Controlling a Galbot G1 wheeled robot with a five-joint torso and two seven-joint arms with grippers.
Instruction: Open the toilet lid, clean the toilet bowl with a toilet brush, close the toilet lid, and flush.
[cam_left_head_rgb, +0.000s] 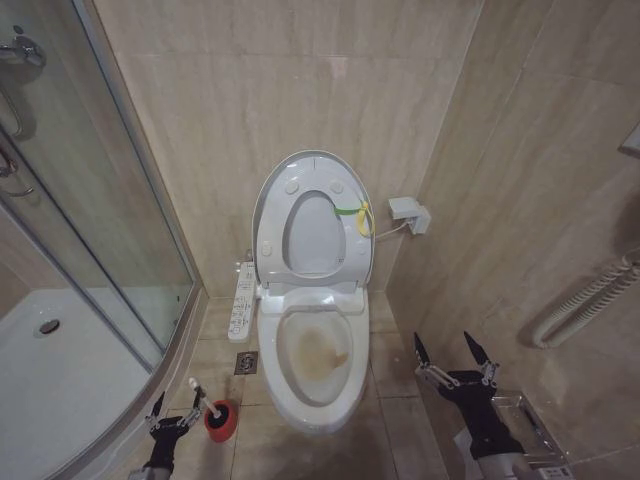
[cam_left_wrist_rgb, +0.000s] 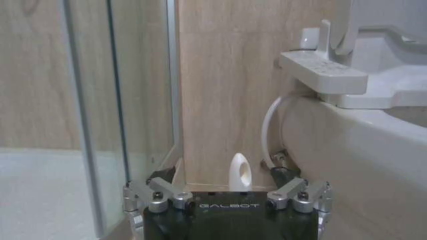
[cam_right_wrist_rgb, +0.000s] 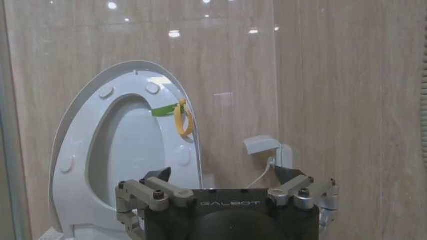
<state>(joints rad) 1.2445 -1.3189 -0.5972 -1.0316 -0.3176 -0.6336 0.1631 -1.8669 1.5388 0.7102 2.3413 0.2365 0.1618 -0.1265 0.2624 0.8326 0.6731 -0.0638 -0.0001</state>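
One toilet brush (cam_left_head_rgb: 207, 406), seemingly ungripped.

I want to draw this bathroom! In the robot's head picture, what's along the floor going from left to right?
Shower tray → left gripper → toilet brush in its red holder → toilet bowl → right gripper.

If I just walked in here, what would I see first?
The toilet lid stands raised against the tiled wall, with the toilet bowl open below it and stained brownish-yellow inside. On the floor at the robot's left, the toilet brush sits in a red holder, with the left gripper open just short of its white handle. The right gripper hangs open on the bowl's other side.
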